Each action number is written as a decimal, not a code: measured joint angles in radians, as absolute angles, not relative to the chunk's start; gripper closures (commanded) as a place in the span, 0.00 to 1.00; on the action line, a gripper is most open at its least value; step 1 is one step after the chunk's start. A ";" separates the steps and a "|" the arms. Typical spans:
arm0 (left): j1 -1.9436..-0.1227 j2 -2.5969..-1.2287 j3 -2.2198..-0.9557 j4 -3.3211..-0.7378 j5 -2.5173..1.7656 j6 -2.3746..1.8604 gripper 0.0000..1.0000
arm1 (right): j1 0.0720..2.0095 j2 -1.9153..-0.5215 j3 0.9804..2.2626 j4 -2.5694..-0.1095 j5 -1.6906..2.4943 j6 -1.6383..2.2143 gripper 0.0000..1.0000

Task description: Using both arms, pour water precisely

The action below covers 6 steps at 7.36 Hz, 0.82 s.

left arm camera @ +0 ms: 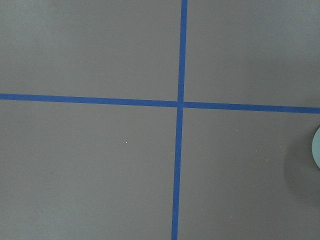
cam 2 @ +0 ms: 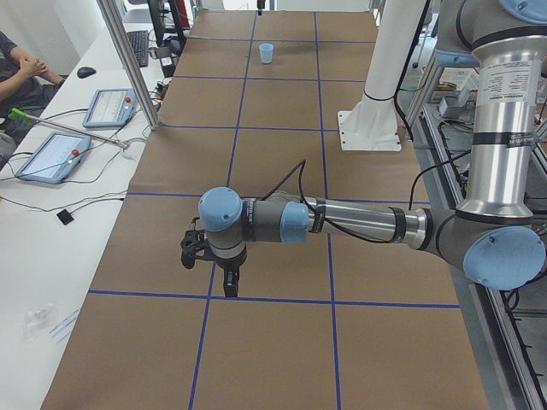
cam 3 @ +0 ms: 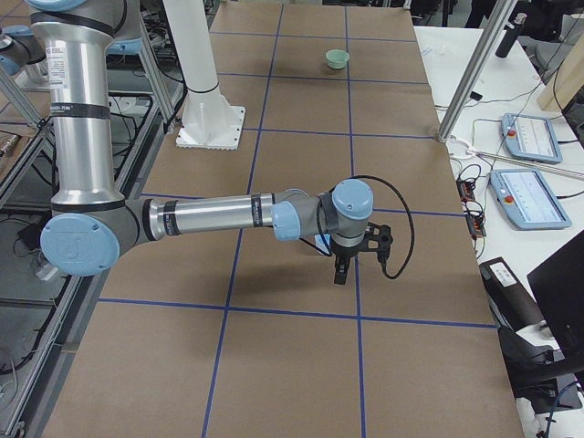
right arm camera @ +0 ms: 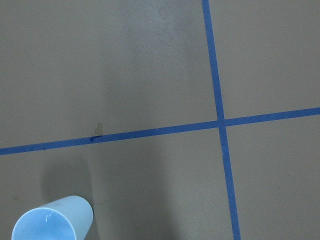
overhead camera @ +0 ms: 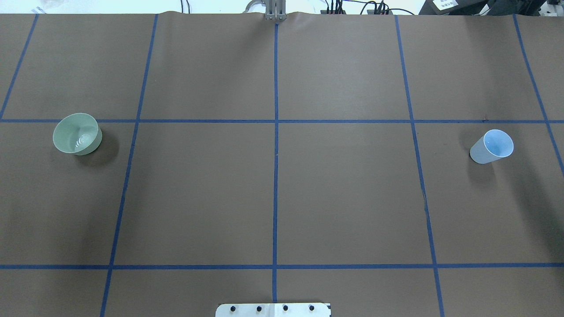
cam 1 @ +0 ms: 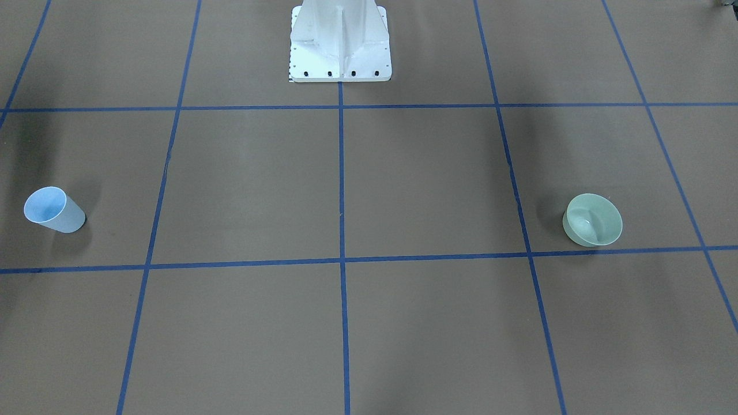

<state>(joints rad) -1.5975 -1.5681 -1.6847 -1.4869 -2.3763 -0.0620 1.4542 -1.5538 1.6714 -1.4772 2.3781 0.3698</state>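
Note:
A light blue cup (cam 1: 55,210) (overhead camera: 492,146) (right arm camera: 52,220) stands upright on the brown table, on the robot's right side. A pale green bowl (cam 1: 594,220) (overhead camera: 77,133) sits on its left side, with only its rim (left arm camera: 316,147) showing in the left wrist view. I cannot make out water in either one. My left arm (cam 2: 359,224) reaches high over the table, its gripper (cam 2: 229,289) pointing down. My right arm (cam 3: 210,217) does the same, gripper (cam 3: 339,272) down. Both grippers hang apart from the cup and bowl. Only the side views show them, so I cannot tell whether they are open or shut.
Blue tape lines divide the table into squares. The white base plate (cam 1: 340,52) (overhead camera: 273,309) is fixed at the robot's edge. Tablets (cam 2: 53,156) (cam 3: 529,196), cables and metal posts (cam 2: 128,60) line the side benches, where a person (cam 2: 17,73) sits.

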 measured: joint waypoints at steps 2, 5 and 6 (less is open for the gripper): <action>-1.597 -1.567 -1.694 -1.485 -2.377 -0.068 0.00 | 1.454 -1.555 1.673 -1.477 2.383 0.370 0.01; -1.596 -1.559 -1.704 -1.488 -2.380 -0.069 0.00 | 1.454 -1.554 1.673 -1.478 2.393 0.367 0.01; -1.595 -1.556 -1.706 -1.488 -2.381 -0.069 0.00 | 1.454 -1.554 1.672 -1.479 2.394 0.364 0.01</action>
